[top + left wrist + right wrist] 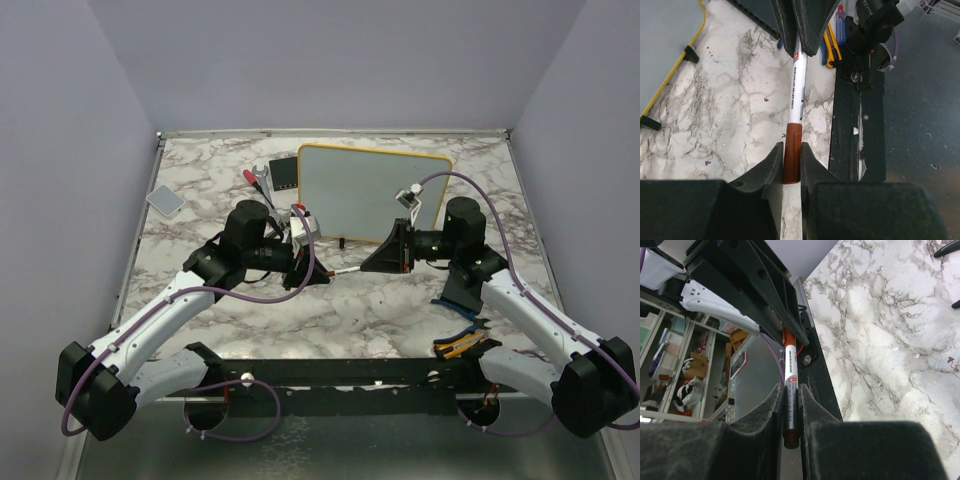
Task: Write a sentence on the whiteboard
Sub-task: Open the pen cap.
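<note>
Uncapping marker (343, 270) ahead of writing, left gripper (792, 150) clamped on its reddish cap (793, 131), right gripper (790, 392) clamped on the barrel tail, whiteboard (365, 190) upright behind, seemingly blank; next probably needing a straight pull apart.

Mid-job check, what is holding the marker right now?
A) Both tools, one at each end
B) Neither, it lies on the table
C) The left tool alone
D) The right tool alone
A: the left tool is clamped on the marker at its brown cap, and the right tool is clamped on its other end.
</note>
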Motion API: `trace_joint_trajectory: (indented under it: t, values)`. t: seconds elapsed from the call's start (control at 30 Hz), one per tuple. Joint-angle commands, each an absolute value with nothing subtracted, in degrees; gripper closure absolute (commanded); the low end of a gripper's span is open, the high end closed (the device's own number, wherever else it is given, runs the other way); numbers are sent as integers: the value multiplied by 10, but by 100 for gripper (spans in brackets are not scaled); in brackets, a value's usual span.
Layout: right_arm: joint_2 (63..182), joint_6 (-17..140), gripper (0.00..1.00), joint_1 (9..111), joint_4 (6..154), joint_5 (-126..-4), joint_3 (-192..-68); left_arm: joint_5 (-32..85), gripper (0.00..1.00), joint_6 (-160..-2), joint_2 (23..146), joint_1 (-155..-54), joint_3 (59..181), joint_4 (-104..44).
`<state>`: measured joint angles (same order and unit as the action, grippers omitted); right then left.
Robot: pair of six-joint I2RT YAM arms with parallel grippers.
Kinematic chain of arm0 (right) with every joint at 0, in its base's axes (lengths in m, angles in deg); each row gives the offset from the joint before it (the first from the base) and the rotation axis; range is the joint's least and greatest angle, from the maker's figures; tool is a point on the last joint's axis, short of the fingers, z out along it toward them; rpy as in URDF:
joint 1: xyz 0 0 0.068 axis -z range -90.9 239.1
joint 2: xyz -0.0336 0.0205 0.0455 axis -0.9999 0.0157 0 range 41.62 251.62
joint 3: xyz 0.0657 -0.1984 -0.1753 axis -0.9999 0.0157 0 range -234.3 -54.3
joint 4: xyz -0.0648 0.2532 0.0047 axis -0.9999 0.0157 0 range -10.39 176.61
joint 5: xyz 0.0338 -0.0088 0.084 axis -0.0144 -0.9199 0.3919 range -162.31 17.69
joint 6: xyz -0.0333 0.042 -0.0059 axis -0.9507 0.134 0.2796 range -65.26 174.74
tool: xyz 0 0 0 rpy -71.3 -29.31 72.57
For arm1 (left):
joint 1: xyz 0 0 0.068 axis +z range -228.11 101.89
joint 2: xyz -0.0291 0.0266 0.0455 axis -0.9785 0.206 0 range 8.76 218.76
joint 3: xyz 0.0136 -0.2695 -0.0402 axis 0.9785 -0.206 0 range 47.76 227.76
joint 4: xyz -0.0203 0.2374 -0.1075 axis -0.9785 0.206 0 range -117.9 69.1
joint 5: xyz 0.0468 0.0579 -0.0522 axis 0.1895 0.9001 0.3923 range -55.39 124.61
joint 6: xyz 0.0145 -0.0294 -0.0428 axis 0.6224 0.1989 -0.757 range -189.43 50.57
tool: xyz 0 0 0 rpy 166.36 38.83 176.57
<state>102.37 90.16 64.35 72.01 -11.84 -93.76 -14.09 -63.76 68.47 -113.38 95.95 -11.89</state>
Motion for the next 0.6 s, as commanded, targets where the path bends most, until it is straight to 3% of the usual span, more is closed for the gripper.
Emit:
trace_joint_trajectory:
  t: [0.0, 0.37, 0.5, 0.57]
  values:
    - [1026, 888, 83, 639, 741, -82, -954, -138, 99, -634, 686, -1131, 963, -128]
    - [1026, 899, 75, 640, 726, -85, -953, -147, 100, -633, 686, -1131, 961, -129]
    - [1028, 907, 76, 639, 711, -83, -950, -147, 100, -633, 685, -1131, 961, -129]
    - [1027, 908, 82, 639, 710, -80, -949, -148, 100, -632, 685, -1131, 960, -129]
